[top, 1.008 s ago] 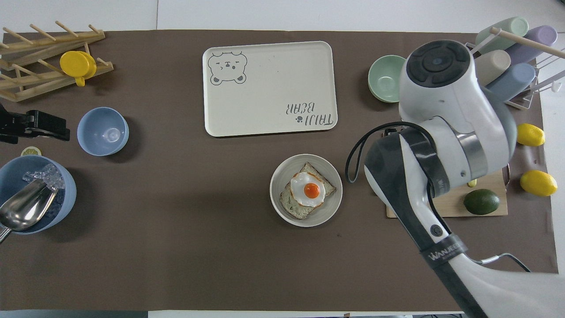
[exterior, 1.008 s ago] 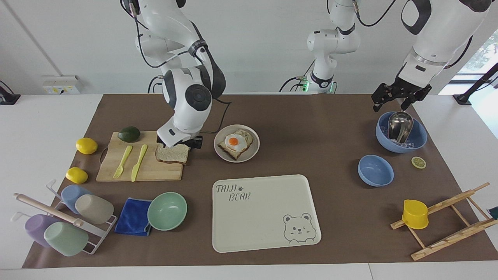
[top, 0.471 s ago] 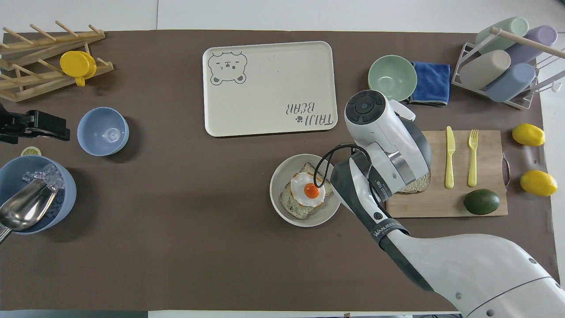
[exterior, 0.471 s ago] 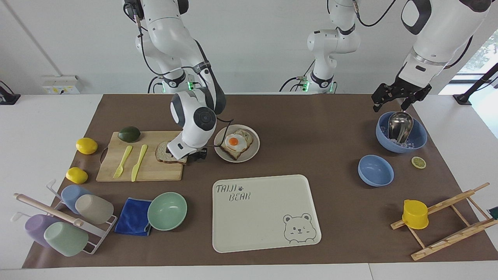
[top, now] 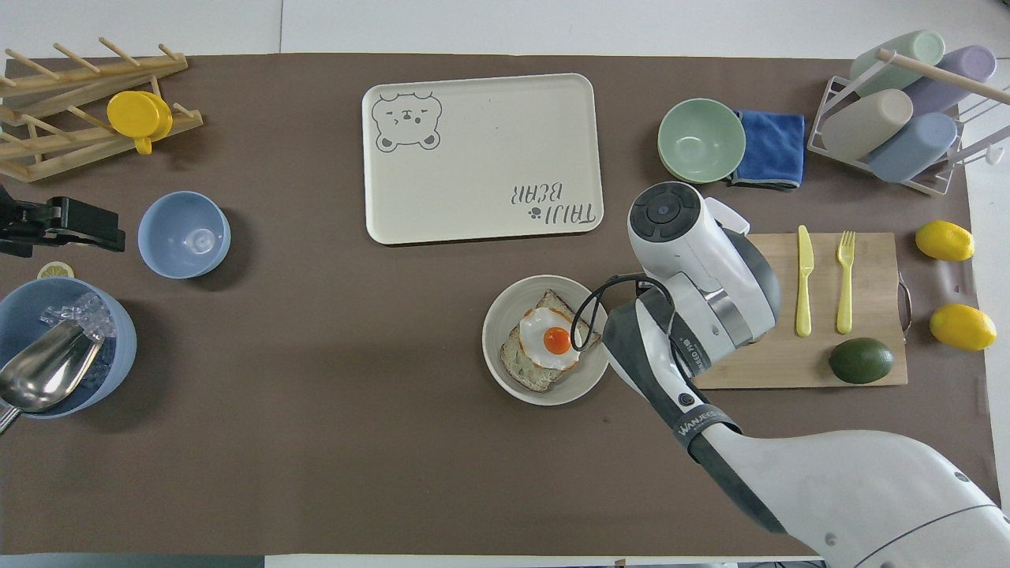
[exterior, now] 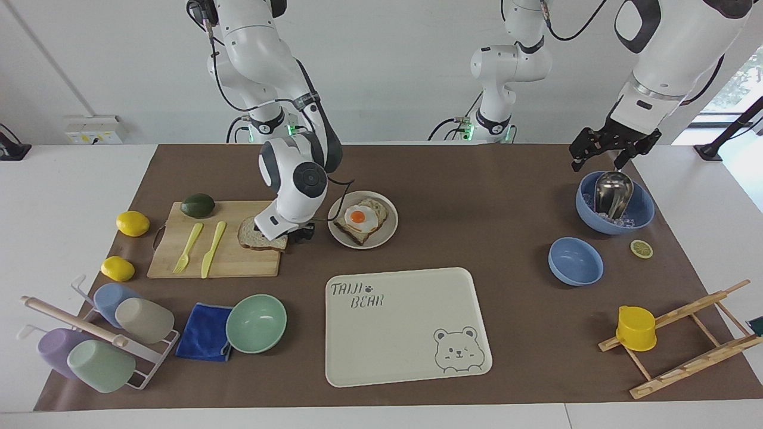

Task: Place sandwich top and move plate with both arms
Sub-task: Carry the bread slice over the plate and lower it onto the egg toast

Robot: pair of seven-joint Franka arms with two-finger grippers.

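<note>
The sandwich top (exterior: 257, 236), a speckled bread slice with a brown crust, lies on the wooden cutting board (exterior: 179, 265) at the corner next to the plate. My right gripper (exterior: 293, 233) is low at the slice's edge on the plate's side. In the overhead view my right arm's wrist (top: 694, 260) hides the slice. The round beige plate (exterior: 388, 231) holds toast with a fried egg (exterior: 358, 217), and it also shows in the overhead view (top: 499, 371). My left gripper (exterior: 598, 159) waits open high up beside the blue ice bowl (exterior: 641, 221).
The cream bear tray (exterior: 411, 357) lies farther from the robots than the plate. A mint bowl (exterior: 256, 323), a blue cloth (exterior: 202, 332) and a cup rack (exterior: 95, 333) lie farther out than the board. Knife, fork and avocado (exterior: 198, 205) are on the board.
My right arm has come down from over the board, and its gripper now sits low at the bread slice's edge. The left arm has not moved.
</note>
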